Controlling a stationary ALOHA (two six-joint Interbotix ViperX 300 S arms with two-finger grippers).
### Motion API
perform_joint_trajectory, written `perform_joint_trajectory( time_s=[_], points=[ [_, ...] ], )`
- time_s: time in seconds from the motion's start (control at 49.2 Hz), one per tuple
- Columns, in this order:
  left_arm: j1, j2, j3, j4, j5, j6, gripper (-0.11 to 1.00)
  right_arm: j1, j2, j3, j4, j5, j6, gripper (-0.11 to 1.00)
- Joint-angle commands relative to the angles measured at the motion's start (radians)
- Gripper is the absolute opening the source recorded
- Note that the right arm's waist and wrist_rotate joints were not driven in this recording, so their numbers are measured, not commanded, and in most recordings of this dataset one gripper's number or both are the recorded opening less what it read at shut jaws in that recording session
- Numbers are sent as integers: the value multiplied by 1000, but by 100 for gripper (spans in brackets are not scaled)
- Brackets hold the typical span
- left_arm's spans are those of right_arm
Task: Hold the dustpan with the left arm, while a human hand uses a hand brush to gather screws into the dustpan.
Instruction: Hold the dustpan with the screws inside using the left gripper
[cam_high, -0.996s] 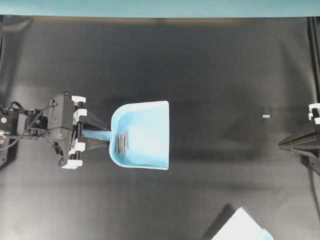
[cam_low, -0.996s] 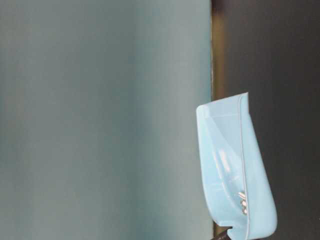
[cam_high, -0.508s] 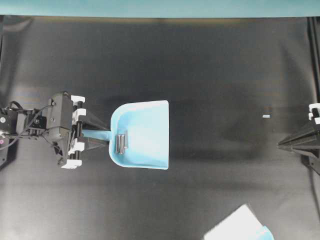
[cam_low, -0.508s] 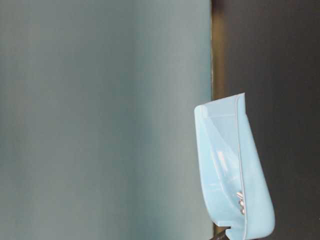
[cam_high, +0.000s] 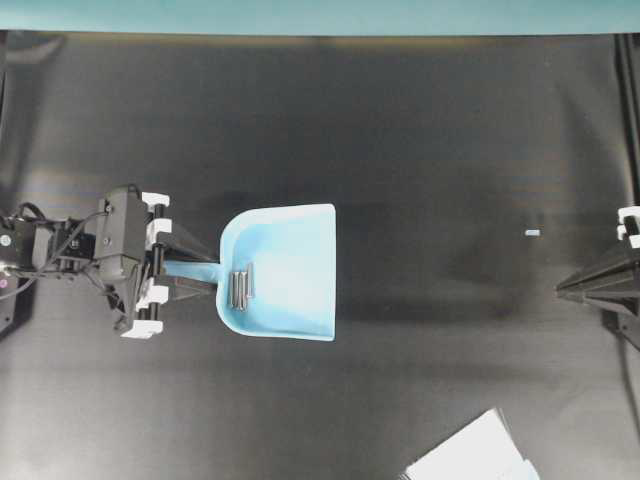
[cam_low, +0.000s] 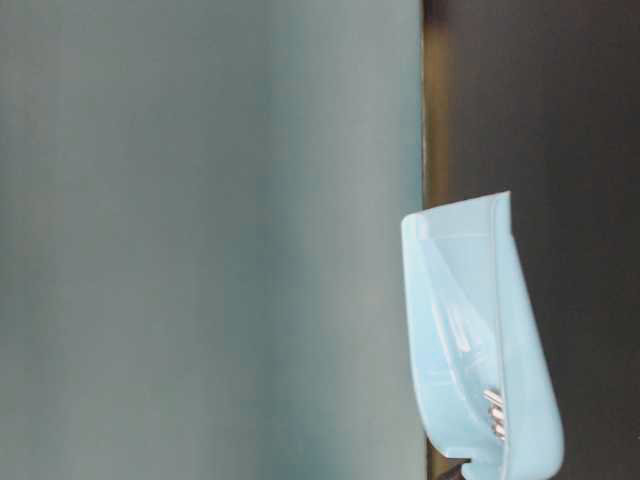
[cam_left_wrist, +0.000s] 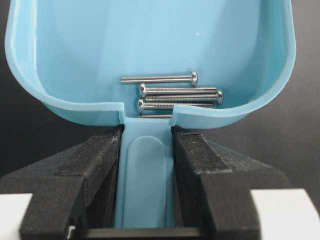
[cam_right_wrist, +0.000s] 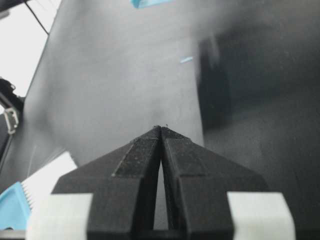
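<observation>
Robot's left gripper (cam_high: 175, 271) clamps the handle of a light blue dustpan (cam_high: 290, 260) holding several screws (cam_high: 242, 284).

In the left wrist view, the black fingers (cam_left_wrist: 200, 165) press both sides of the dustpan's short handle, and the tray extends straight away from the gripper. The silvery screws lie side by side inside the tray, against its back wall, just beyond the handle. Seen from overhead, the dustpan's open edge faces away from the left arm (cam_high: 80, 250), over the black table (cam_high: 400, 130). The hand brush (cam_high: 475, 455), white bristles showing, is well apart from the dustpan, at the table's near edge. The right gripper (cam_right_wrist: 161, 131), far from the dustpan, has its jaws closed together on nothing. A tiny pale blue speck (cam_high: 532, 233) lies between dustpan and right gripper.
</observation>
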Motion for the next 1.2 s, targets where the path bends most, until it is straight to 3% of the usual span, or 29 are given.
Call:
perform_joint_trajectory(
  time_s=[0.0, 1.179],
  points=[
    [-3, -12, -5, 3, 2, -2, 31, 0, 5, -5, 2, -5, 0, 0],
    [-23, -6, 8, 3, 49, -5, 31, 0, 5, -5, 2, -5, 2, 0]
  ],
)
